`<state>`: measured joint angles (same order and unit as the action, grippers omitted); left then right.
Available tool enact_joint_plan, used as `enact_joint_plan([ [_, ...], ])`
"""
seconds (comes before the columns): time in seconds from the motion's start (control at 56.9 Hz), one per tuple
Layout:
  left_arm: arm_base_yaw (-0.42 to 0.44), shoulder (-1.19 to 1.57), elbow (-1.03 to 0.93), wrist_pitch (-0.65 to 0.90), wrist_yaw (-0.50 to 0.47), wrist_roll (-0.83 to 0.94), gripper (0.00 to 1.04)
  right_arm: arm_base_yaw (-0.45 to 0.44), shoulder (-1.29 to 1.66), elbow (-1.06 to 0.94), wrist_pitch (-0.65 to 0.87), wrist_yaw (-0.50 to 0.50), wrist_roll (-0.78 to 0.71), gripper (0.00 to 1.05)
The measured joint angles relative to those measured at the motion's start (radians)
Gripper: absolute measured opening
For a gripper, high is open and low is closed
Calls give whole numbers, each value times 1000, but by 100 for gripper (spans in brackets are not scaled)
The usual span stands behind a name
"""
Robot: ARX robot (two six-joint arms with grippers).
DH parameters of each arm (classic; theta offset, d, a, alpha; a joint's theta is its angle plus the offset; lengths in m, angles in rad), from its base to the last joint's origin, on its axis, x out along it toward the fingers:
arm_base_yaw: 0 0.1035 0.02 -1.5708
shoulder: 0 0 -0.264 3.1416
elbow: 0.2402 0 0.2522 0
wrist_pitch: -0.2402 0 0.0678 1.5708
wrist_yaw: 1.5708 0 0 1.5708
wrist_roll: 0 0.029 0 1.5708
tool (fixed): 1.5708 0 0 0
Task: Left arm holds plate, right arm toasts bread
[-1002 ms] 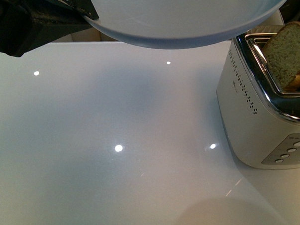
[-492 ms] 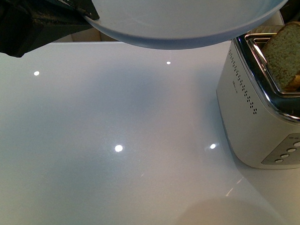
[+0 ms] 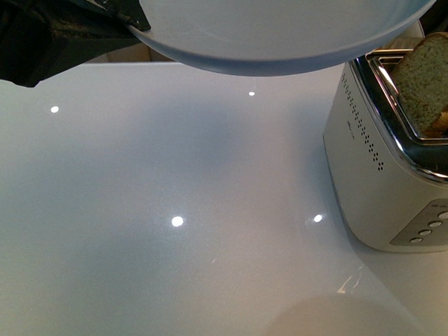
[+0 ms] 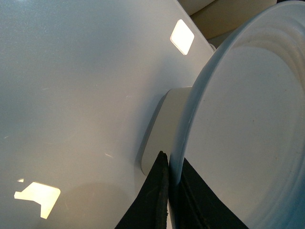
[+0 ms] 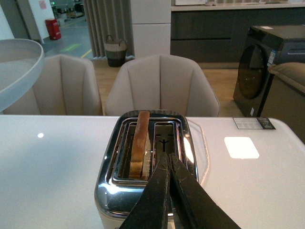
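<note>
Left wrist view | plate (image 4: 248, 119) rim inside left gripper (image 4: 174, 167) | apparently clamped

Open tabletop (image 3: 174, 215) left of toaster (image 3: 388, 190), plate (image 3: 277, 24) overhead

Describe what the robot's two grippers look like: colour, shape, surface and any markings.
Left gripper: matte black, with flat, thin fingers tapering to narrow tips; its body is a dark, angular block. Right gripper: also black, two slim fingers with slightly shiny edges, narrowing to points. No cables or markings show.
</note>
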<state>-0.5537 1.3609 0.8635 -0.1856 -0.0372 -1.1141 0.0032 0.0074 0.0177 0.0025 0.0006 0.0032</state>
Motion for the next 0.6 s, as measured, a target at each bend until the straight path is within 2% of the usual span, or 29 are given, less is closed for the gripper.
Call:
enact_joint_plan([
  [0.035,0,0,0,0,-1,0,3,0,0,0,0,0,0,2],
  [0.598,0,0,0,0,-1,0,3,0,-1,0,0,0,0,88],
])
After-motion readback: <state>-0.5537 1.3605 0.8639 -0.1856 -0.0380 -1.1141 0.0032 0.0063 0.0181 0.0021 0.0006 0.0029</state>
